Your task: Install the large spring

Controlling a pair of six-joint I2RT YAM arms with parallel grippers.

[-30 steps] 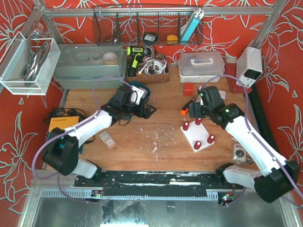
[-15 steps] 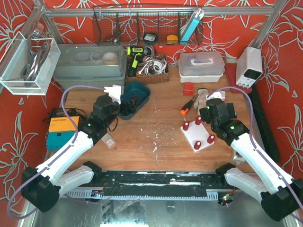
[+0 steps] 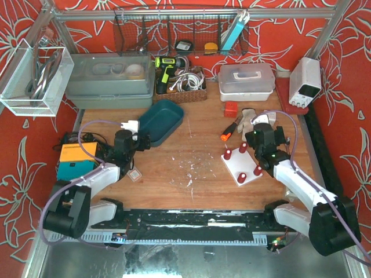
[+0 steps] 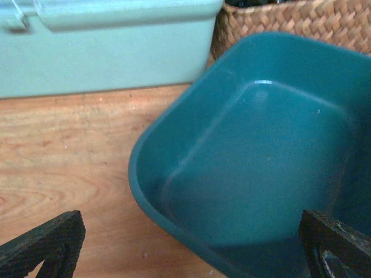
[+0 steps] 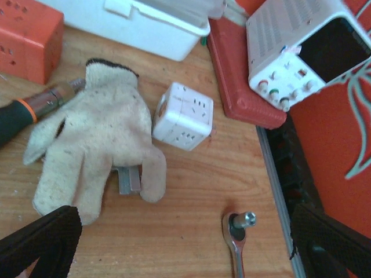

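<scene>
White base plate [image 3: 242,168] flat on the wooden table [image 3: 191,150], four red pegs [image 3: 228,154] standing on it. Large spring not to be made out in any view, so no telling where it sits. Right gripper [image 3: 259,125] just behind the plate, dark fingertips [image 5: 40,237] spread wide at the bottom corners of the wrist view, nothing between them. Under that camera, a pale work glove [image 5: 93,145] palm-down, touching a white cube adapter [image 5: 182,116], with a ratchet wrench [image 5: 237,237] near the table's right edge and a screwdriver [image 5: 17,119] poking in from the left. Over on the far side, left gripper [image 3: 141,139] wide open too, empty, fingertips [image 4: 46,240] framing the near corner of a teal tray [image 4: 261,156]. Beyond the tray, a pale green bin [image 4: 104,46] and a wicker basket [image 4: 301,23].
</scene>
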